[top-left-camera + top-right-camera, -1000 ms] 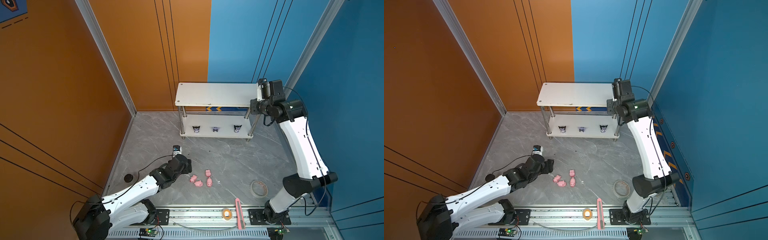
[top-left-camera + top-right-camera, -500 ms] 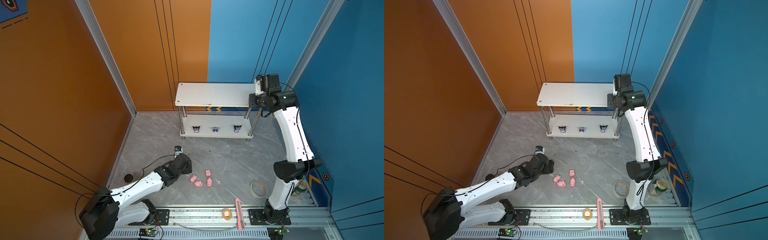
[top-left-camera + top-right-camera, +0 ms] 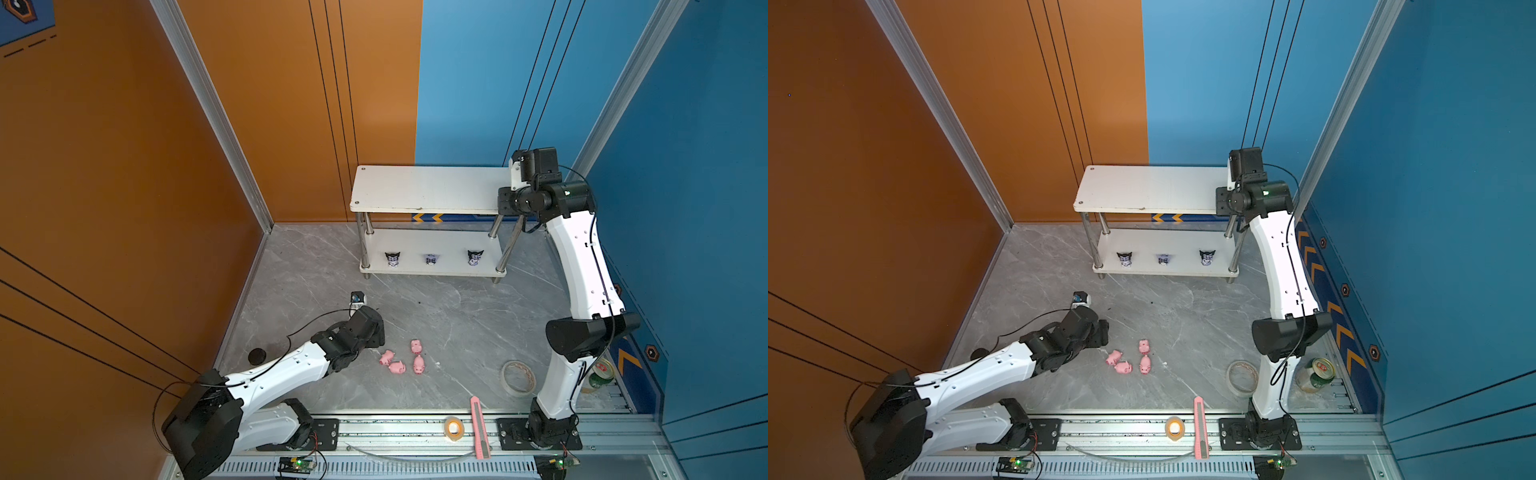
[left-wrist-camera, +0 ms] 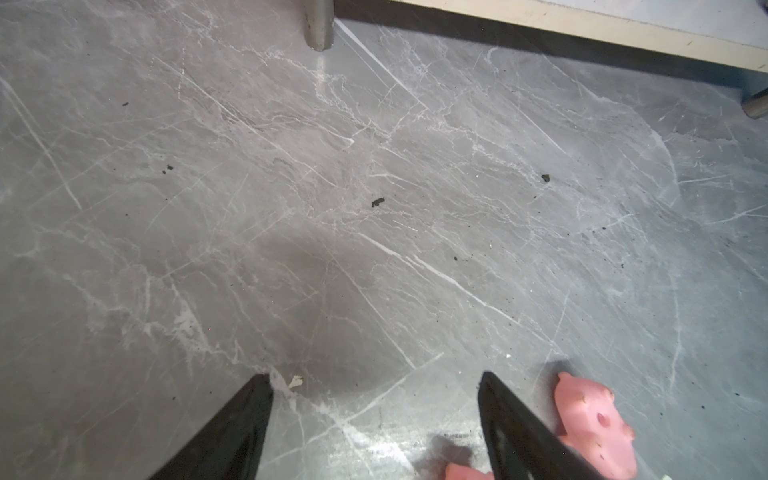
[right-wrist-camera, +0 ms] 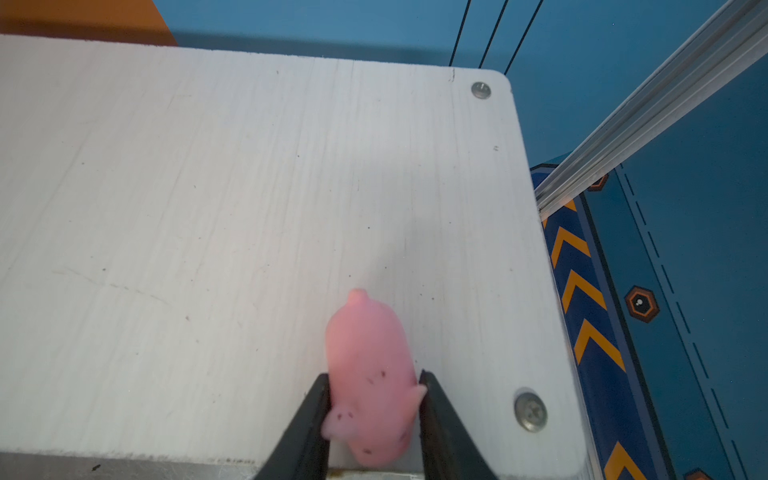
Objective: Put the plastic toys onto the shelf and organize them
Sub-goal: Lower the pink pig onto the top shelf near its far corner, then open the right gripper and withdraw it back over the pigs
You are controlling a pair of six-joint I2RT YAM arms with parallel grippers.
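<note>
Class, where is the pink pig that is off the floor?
Right wrist view: the pig lies on the shelf's top board, beside a corner screw, between the right gripper's fingers.

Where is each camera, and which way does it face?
Top views: high above the front rail, looking down at the shelf; left arm and right arm show.
Left wrist: low over the floor, facing the shelf's legs; open left end effector shows.
Right wrist: over the shelf's top board; right end effector flanks a pig.
Shared: top views and left wrist show the floor pigs.
</note>
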